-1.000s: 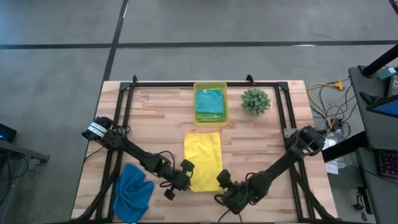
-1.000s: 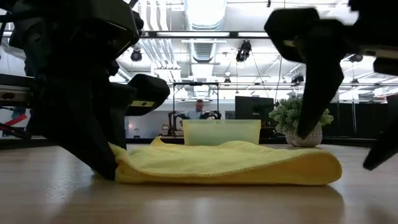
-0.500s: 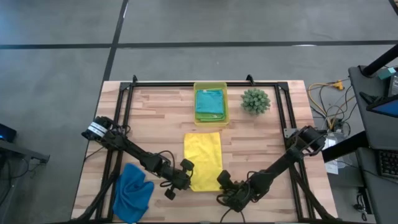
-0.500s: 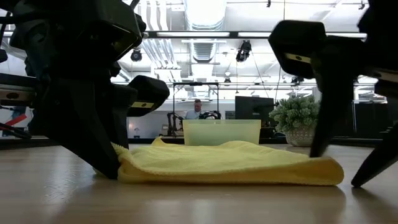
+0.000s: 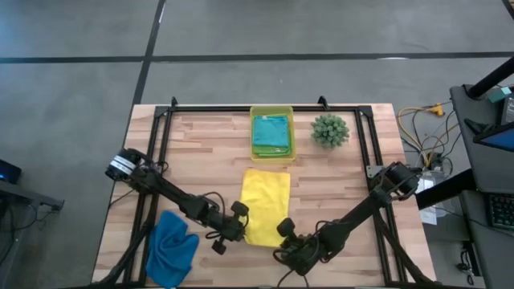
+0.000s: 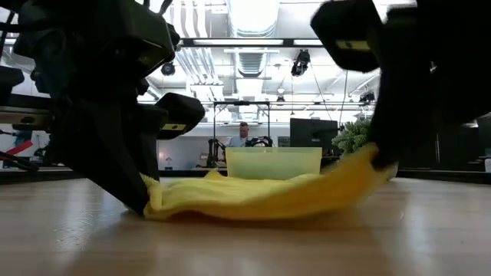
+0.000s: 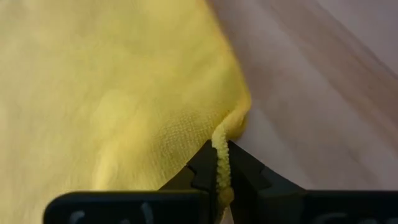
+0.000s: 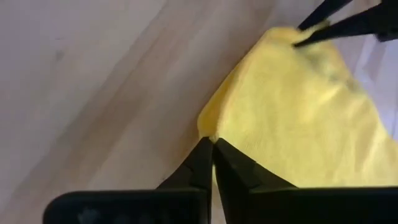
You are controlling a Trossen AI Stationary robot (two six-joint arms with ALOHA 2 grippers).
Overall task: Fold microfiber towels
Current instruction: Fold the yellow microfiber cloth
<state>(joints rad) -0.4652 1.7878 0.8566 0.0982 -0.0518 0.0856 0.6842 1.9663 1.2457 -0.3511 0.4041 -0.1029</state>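
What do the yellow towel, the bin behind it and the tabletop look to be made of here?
Yellow towel: soft fuzzy cloth, matte; fine nap shows in both wrist views, and it drapes limply where each gripper pinches a corner.
Bin: likely translucent yellow-green plastic; light passes through its walls in the low view.
Table: pale wood in glued strips, smooth, faint sheen; grain and seams show from above.

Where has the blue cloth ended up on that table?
In the high view, the crumpled royal blue microfiber towel lies at the wooden table's near left corner, under the left arm, left of the yellow microfiber towel.
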